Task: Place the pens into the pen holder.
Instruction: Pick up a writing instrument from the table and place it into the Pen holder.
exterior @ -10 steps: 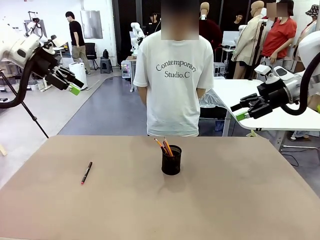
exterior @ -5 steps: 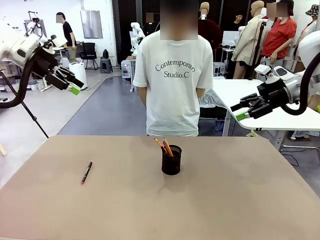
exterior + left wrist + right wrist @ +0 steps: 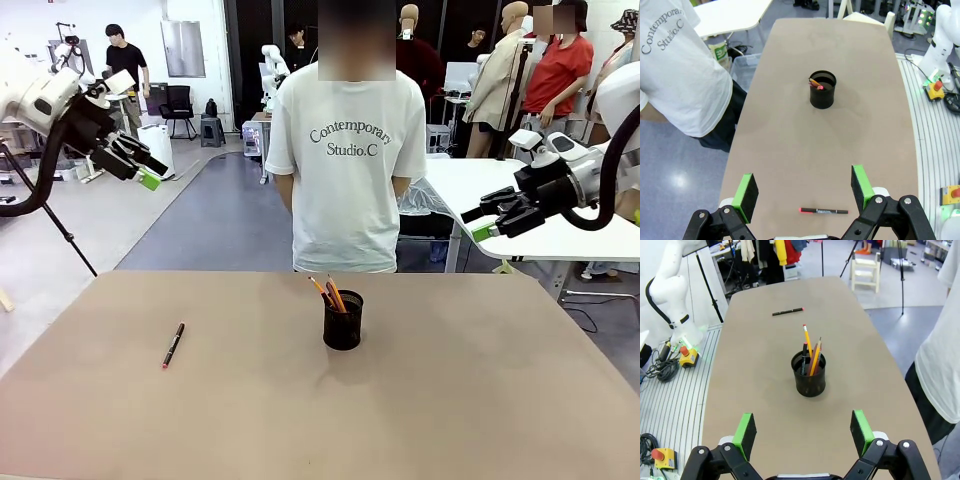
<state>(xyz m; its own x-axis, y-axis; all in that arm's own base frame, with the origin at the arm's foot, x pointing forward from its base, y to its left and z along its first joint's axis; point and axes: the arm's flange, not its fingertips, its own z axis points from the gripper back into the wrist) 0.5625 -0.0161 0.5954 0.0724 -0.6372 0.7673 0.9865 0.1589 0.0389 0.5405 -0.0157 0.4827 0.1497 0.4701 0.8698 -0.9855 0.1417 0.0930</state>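
- Reading the task as nearly finished: several pens (image 3: 330,293) already stand in the pen holder (image 3: 343,322), tips leaning toward 11 o'clock in the front view, and one black pen (image 3: 174,345) with red ends lies flat on the worktop (image 3: 480,400).
- I judge the step in hand to be the approach for that last pen; nothing is gripped yet.
- My left pincer (image 3: 805,187) is released, its green pads spread wide and empty, raised well above the worktop.
- In the left wrist view, the black pen lies at 6 o'clock from the gap between the pads, crosswise to them, with the pen holder far off at 12 o'clock.
- My right pincer (image 3: 804,429) is also released and empty, hanging high at about 2 o'clock from the pen holder in the front view.
- In the front view the black pen sits well apart from the pen holder, at roughly 9 o'clock of it, on my left side.
- Next move, as I see it: lower the left pincer straight down, close across the barrel, then lift and carry toward the holder.
- A person (image 3: 345,170) stands at the far edge, hands not over the worktop.
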